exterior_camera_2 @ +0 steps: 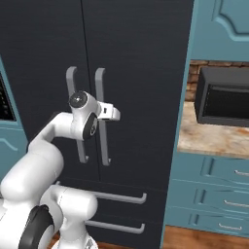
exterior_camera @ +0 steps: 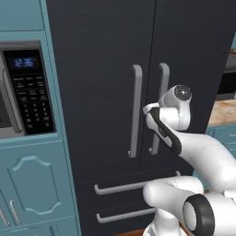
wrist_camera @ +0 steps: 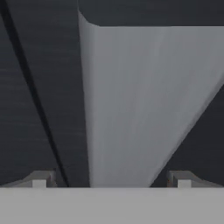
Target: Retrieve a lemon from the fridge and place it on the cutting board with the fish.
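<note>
Fridge [exterior_camera: 106,69]: top cut off by the frame in both base views; doors shut, interior hidden.
Right door handle [exterior_camera: 159,108]: middle stretch hidden behind the arm's wrist in the left base view.
Gripper [exterior_camera_2: 115,114]: fingertips too small to tell apart in the right base view; contact with the handle cannot be told.
Microwave [exterior_camera: 20,92]: cut off at the left edge.
Toaster oven [exterior_camera_2: 223,97]: cut off at the right edge.
</note>
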You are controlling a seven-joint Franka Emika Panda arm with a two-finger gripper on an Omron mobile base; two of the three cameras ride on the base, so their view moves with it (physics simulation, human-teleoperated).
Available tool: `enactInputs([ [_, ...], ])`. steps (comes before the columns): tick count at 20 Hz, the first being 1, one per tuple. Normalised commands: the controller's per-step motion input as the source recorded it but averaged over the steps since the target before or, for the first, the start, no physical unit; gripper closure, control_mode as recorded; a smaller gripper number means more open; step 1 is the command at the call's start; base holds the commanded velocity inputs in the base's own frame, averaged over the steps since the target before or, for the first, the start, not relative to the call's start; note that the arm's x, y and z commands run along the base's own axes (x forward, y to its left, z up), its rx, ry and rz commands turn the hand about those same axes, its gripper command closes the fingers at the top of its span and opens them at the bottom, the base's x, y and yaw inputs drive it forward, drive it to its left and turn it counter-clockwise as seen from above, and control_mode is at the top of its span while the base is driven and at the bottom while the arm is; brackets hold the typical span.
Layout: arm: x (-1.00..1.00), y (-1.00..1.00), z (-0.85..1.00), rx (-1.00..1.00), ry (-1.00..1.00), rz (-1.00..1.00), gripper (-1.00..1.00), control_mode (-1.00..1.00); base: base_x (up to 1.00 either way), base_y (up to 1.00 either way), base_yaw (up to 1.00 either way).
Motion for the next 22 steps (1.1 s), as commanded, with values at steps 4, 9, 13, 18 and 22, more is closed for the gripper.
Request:
enactInputs([
  [4,0.26,0.00,0.00,0.00,0.00,0.01,1.00,-1.00,0.00,0.00,0.00],
  [9,0.02,0.00,0.00,0.00,0.00,0.00,1.00,-1.00,0.00,0.00,0.00],
  [13,-0.34,-0.16,0.02,0.03,-0.05,0.00,1.00,-1.00,0.00,0.00,0.00],
  [18,-0.92,-0.51,0.09,0.07,-0.13,0.00,1.00,-1.00,0.00,0.00,0.00],
  [22,-1.00,-0.78,0.12,0.13,-0.10,0.00,1.00,-1.00,0.00,0.00,0.00],
])
